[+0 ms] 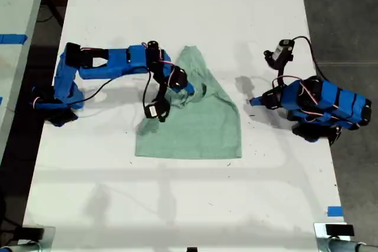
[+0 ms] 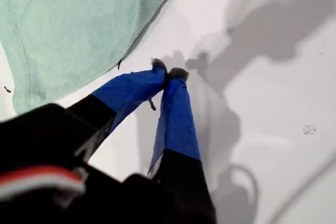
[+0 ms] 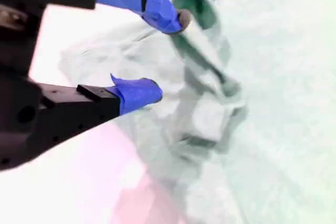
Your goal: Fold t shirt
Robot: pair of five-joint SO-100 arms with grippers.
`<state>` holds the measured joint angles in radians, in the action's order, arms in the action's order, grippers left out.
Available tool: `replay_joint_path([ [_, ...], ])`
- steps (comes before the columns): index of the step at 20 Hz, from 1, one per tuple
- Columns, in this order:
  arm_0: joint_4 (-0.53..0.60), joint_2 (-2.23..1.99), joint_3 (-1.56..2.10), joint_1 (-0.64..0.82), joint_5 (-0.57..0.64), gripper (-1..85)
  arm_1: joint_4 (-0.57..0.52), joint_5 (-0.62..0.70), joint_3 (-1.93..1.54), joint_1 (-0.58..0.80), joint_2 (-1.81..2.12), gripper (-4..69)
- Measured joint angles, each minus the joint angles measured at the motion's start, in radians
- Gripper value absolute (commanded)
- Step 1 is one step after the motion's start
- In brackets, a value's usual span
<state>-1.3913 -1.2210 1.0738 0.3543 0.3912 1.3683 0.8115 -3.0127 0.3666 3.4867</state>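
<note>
Exterior view: shirt [image 1: 195, 125] lies partly folded near the worktop's [image 1: 189, 205] middle — lower part flat and squarish, upper part narrowing to a bunched peak with rumpled folds on the exterior view's left side. One blue arm reaches in from the exterior view's left, and its pincer sits over that rumpled edge. The other arm is tucked up at the exterior view's right, clear of the cloth, with its tip pointing toward the shirt across bare worktop. Blue tape marks [image 1: 334, 211] show near the lower corner on the exterior view's right.

First wrist view: my first pincer [image 2: 168, 72] is closed, blue-taped tips touching, nothing between them. It hangs over bare white worktop with the shirt's edge near but apart (so this is the arm at the exterior view's right).

Second wrist view: my second pincer [image 3: 167, 56] is spread wide, holding nothing. One blue tip is at a raised loop of cloth at the crumpled ridge — actual contact I cannot tell, the picture is overexposed. The other tip hangs over the creased fabric beside it. The shirt fills most of this view, smooth beyond the ridge.
</note>
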Motion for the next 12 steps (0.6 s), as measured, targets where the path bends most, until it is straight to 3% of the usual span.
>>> replay_joint_path([
  [3, -0.083, -0.272, 0.195, 0.107, -0.124, 11.5, 0.000, 0.000, 0.000, 0.000, 0.000, 2.1],
  [6, -0.046, -0.626, 0.545, 0.175, -0.242, -0.1, 0.000, 0.000, 0.000, 0.000, 0.000, 2.1],
  [8, 0.104, -0.908, 0.899, 0.199, -0.319, -0.1, 0.000, 0.000, 0.000, 0.000, 0.000, 2.1],
  [11, 0.423, -1.413, 1.513, 0.158, -0.382, -0.1, 0.000, 0.000, 0.000, 0.000, 0.000, 2.1],
  [12, 0.474, -1.611, 1.704, 0.129, -0.387, -0.1, 0.000, 0.000, 0.000, 0.000, 0.000, 2.1],
])
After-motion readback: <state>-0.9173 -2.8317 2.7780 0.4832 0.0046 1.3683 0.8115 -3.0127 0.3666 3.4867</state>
